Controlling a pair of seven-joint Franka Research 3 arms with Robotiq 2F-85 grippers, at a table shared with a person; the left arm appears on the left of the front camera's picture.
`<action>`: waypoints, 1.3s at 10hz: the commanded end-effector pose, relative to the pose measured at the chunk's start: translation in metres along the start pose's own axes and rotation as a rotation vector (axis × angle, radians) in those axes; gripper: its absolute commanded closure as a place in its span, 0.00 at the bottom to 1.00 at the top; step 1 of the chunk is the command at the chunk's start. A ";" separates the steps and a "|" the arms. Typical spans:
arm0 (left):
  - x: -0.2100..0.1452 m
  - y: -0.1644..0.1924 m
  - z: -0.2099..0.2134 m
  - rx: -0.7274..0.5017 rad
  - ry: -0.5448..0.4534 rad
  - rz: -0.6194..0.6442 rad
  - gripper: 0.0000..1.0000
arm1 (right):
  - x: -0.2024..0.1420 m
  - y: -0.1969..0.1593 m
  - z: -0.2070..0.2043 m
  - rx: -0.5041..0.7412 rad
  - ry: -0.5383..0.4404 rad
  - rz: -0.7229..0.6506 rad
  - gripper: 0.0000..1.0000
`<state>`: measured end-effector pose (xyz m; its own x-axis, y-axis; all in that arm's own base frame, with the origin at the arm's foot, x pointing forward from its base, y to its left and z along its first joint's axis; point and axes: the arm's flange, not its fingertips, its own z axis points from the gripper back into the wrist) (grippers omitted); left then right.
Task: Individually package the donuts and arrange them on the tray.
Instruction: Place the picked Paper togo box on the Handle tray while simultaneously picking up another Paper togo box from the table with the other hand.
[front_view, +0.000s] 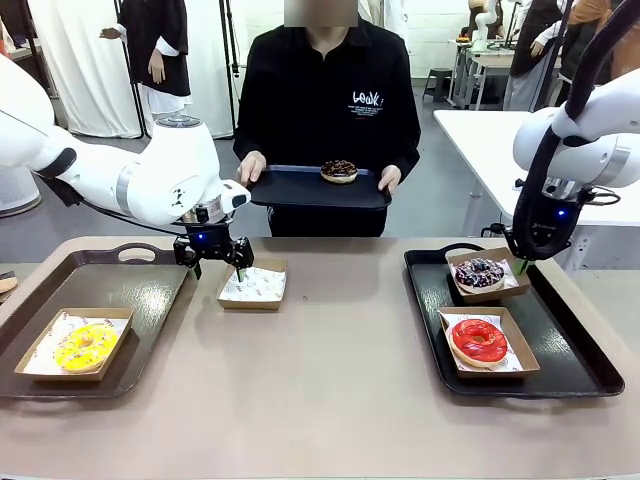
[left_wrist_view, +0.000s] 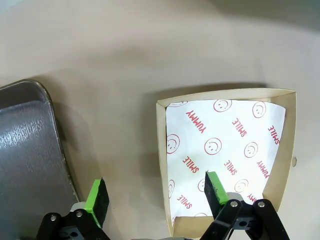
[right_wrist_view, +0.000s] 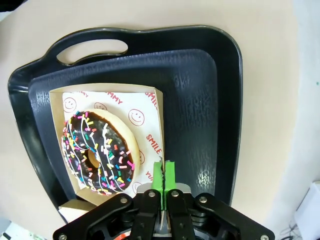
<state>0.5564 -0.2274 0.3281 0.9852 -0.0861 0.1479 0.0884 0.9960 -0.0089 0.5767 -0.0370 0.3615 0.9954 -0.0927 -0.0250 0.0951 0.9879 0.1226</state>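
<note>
The person across the table holds a dark tray (front_view: 300, 188) carrying the chocolate donut (front_view: 339, 170). The yellow donut (front_view: 85, 345) lies in a paper box on the left tray (front_view: 150, 290). On the right tray (front_view: 570, 350) the sprinkled donut (front_view: 480, 272) (right_wrist_view: 97, 150) and the red donut (front_view: 480, 340) each sit in a paper box. An empty paper box (front_view: 253, 285) (left_wrist_view: 225, 150) lined with printed paper stands on the table. My left gripper (front_view: 213, 262) (left_wrist_view: 156, 195) is open, astride that box's left wall. My right gripper (front_view: 522, 262) (right_wrist_view: 164, 175) is shut on the side wall of the sprinkled donut's box (right_wrist_view: 157, 115).
The brown table (front_view: 330, 380) has free room in the middle between the two trays. The left tray's rim (left_wrist_view: 50, 130) lies close beside my left fingers. A white table (front_view: 490, 140) stands behind at the right.
</note>
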 end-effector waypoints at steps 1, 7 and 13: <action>-0.005 0.000 0.002 0.014 -0.009 -0.010 0.00 | -0.001 0.002 -0.004 0.006 -0.019 -0.021 0.99; 0.000 0.002 0.003 -0.039 0.017 0.010 0.64 | 0.001 0.002 -0.005 0.014 -0.016 -0.016 0.35; 0.002 0.004 0.002 -0.069 0.040 0.028 1.00 | 0.000 -0.002 -0.004 0.044 -0.018 -0.023 0.00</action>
<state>0.5570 -0.2259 0.3283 0.9908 -0.0557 0.1230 0.0641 0.9958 -0.0653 0.5773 -0.0399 0.3602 0.9936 -0.1110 -0.0232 0.1131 0.9837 0.1397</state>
